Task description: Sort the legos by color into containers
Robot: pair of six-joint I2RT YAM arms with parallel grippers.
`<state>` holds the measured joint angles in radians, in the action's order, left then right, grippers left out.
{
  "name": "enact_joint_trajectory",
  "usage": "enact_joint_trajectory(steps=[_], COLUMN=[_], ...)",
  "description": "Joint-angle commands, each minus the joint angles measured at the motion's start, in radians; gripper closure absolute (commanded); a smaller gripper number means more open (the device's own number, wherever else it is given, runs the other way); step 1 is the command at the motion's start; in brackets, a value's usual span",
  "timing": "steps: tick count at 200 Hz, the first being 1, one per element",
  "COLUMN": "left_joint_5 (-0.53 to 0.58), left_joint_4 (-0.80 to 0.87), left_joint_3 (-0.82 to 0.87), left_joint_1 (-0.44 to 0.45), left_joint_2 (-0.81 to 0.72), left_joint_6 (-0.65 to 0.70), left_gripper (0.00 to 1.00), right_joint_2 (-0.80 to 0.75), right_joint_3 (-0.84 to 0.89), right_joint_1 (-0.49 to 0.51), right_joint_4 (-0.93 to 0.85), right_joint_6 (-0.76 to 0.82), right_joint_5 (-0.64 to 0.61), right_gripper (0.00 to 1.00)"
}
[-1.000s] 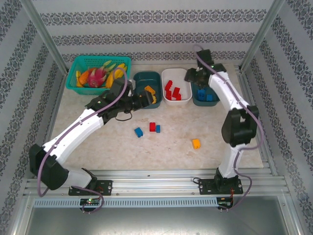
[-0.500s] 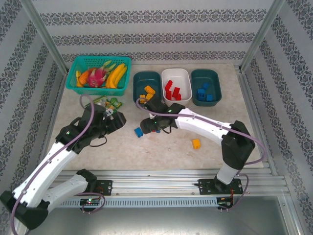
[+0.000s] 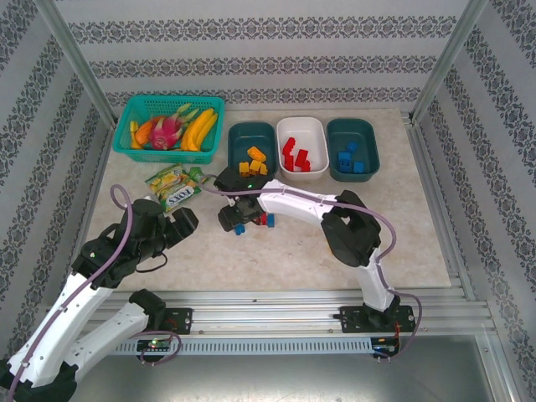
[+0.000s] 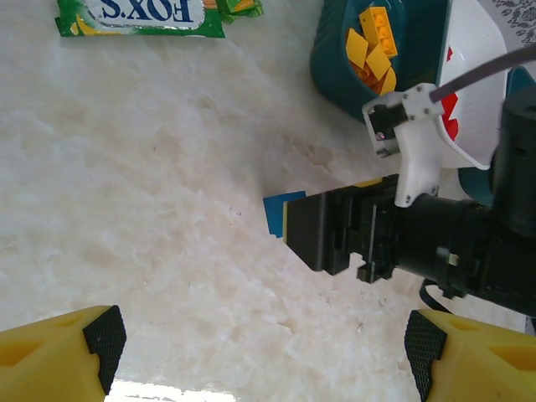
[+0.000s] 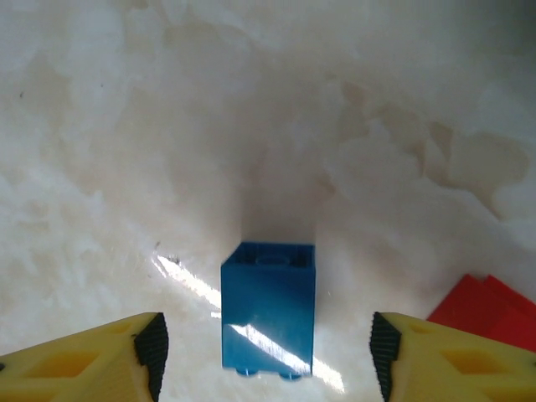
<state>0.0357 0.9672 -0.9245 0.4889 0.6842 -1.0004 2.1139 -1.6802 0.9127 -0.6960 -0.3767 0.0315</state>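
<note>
**Lego sort well along; at least 3 bricks loose at the right claw**

Beyond both claws, 3 tubs sit in a row, already loaded by colour. The left teal tub holds yellow-orange bricks. The white tub holds red bricks. The right teal tub holds blue bricks.

The right claw hangs low over the table with its jaws released. A loose blue brick lies on the table between its fingers, with clear space on each side, so it is not yet gripped. A red brick lies just to that claw's right. In the overhead view a second small blue piece seems to touch the red one.

The left claw is spread wide and empty, hovering well to the left of the right claw and of the loose bricks.

By my reading, these 3 bricks remain to be sorted. The right arm may hide others.
</note>
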Motion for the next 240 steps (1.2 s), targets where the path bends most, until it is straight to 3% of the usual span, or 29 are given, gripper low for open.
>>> enact_joint_trajectory(steps=[1,42,80,92,125,153,186,240], left_joint_5=[0.021,0.026,0.004,-0.030,-0.177,-0.259,-0.312,-0.383], left_joint_4=[0.039,0.038,0.011,-0.032,-0.199,-0.326,-0.447,-0.603], left_joint_3=[0.001,0.002,0.010,0.016,0.004,-0.075,-0.171,-0.337], left_joint_1=[-0.011,-0.012,-0.012,-0.011,-0.008,-0.004,0.009,0.071], left_joint_2=[-0.017,-0.029,-0.026,-0.019,0.071,0.219,0.403,0.686], left_joint_6=[-0.020,-0.027,-0.021,-0.004,0.043,0.092,0.117,0.139], left_gripper=[0.11,0.11,0.11,0.11,0.12,0.12,0.12,0.12], right_joint_2=[0.045,0.104,0.103,0.075,-0.066,-0.209,-0.325,-0.228], right_joint_3=[-0.028,-0.055,-0.073,-0.073,-0.040,0.022,0.083,-0.016], right_joint_1=[0.011,0.012,0.009,0.007,-0.043,-0.168,-0.407,-0.755], right_joint_4=[-0.056,-0.062,-0.065,-0.066,-0.070,-0.071,-0.051,-0.020], right_joint_6=[0.019,0.016,0.013,0.008,-0.029,-0.058,-0.072,-0.127], right_joint_5=[-0.007,-0.001,-0.009,-0.018,-0.032,-0.038,-0.010,0.048], right_gripper=[0.38,0.45,0.67,0.72,0.73,0.73,0.73,0.74])
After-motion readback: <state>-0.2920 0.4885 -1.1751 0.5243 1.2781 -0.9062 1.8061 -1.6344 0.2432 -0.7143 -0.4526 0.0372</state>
